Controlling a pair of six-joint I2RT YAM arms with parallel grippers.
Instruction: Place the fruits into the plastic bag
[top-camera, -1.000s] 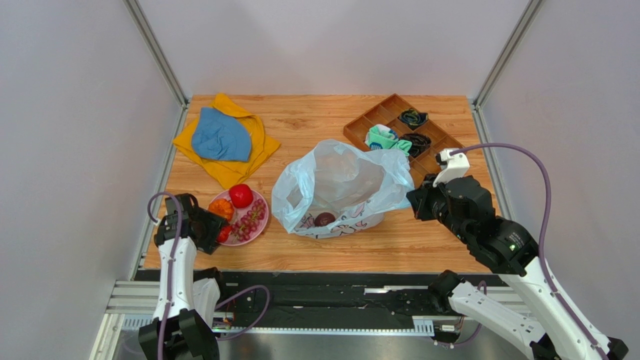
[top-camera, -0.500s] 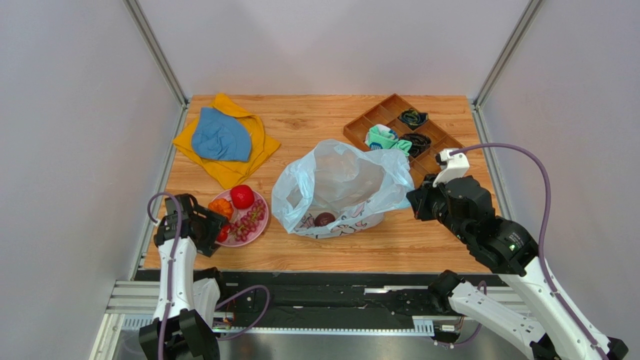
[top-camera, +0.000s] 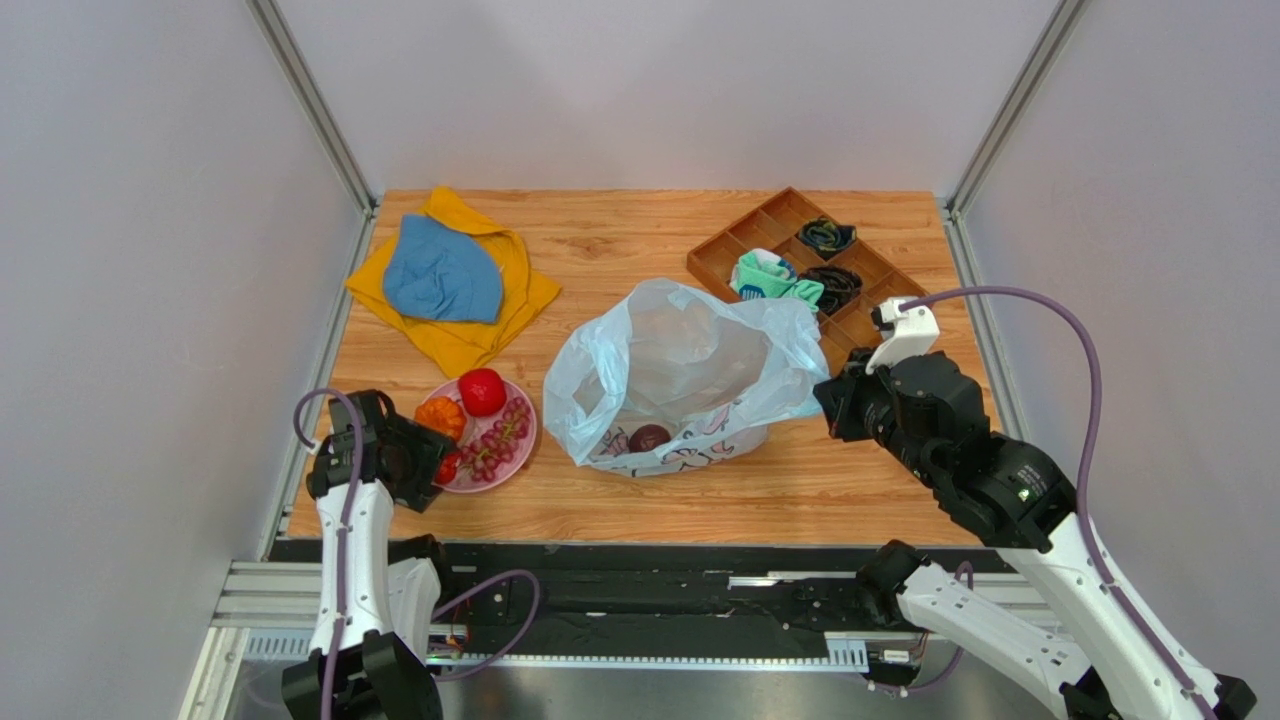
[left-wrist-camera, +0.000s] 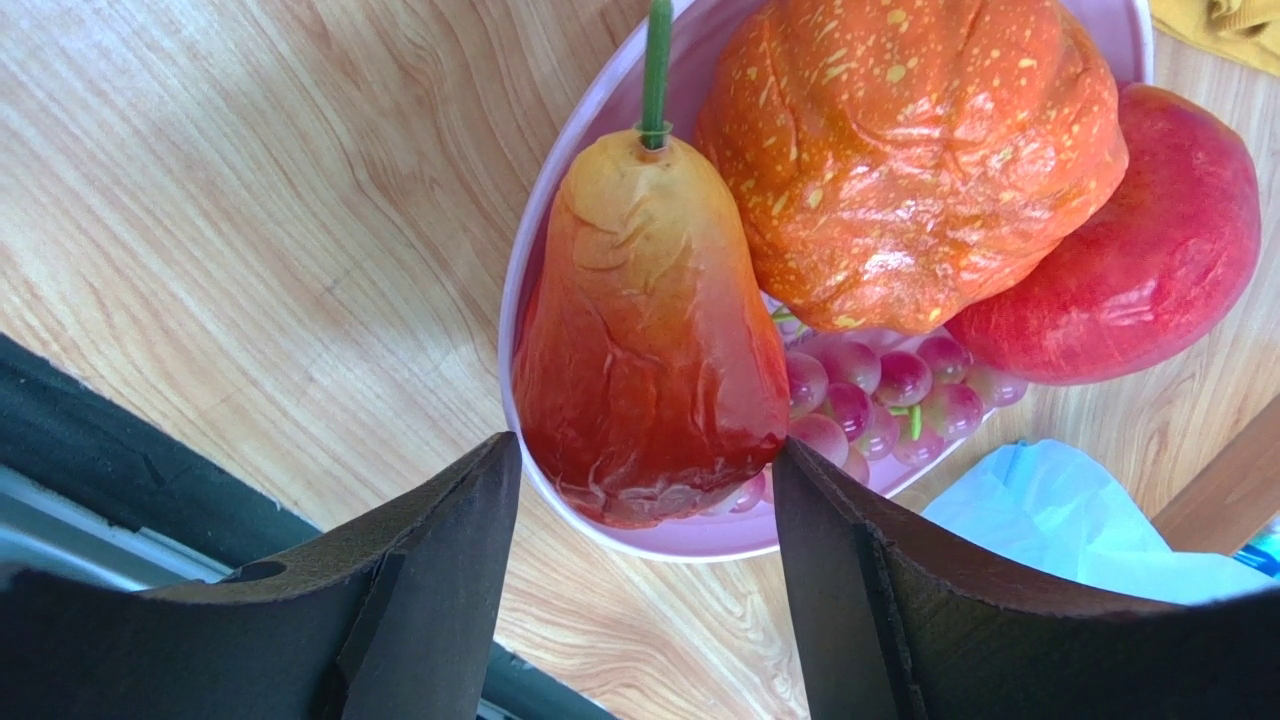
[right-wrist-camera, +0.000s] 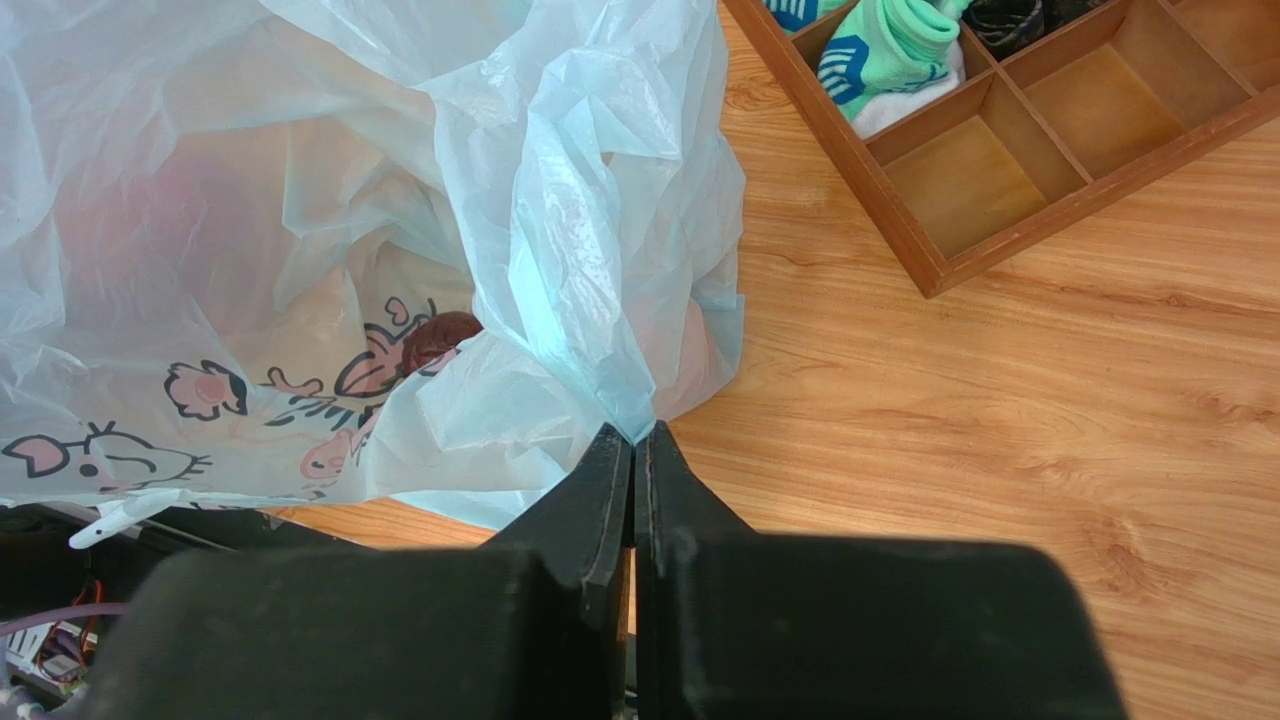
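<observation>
At the near left corner of the tabletop (top-camera: 631, 240), on the pink plate (left-wrist-camera: 616, 93), four fruits not yet bagged:
- pear-shaped fruit (left-wrist-camera: 646, 330), red-orange, green stem, lying at the plate's near rim
- pumpkin (left-wrist-camera: 909, 150), touching it
- red apple (left-wrist-camera: 1120, 255), beyond the pumpkin
- grapes (left-wrist-camera: 879, 393), lying beside the three

Fifth fruit: plum (top-camera: 649, 438), already inside the plastic bag (top-camera: 676, 368), mid-tabletop, just beside the plate.

Hazards, as I judge them:
- The pear-shaped fruit tapers and looks glossy. A squeeze on its broad end may squirt it forward into the pumpkin.
- My jaws stand close to the plate's rim. Closing may catch the plate, tip it and scatter the grapes.
- The bag's mouth is slack and pinned at one spot only. It may sag shut, or the whole bag may slide if I tug.

Left pincer (left-wrist-camera: 643, 450): released, jaws either side of the pear-shaped fruit's broad end. I cannot tell whether they touch it. The arm is folded close to its base, wrist pitched down over the plate's near edge.

Right pincer (right-wrist-camera: 634, 443): clenched on a fold of the bag's right-hand edge. The arm reaches in high from the right, near the wooden tray (right-wrist-camera: 1037, 135).
</observation>
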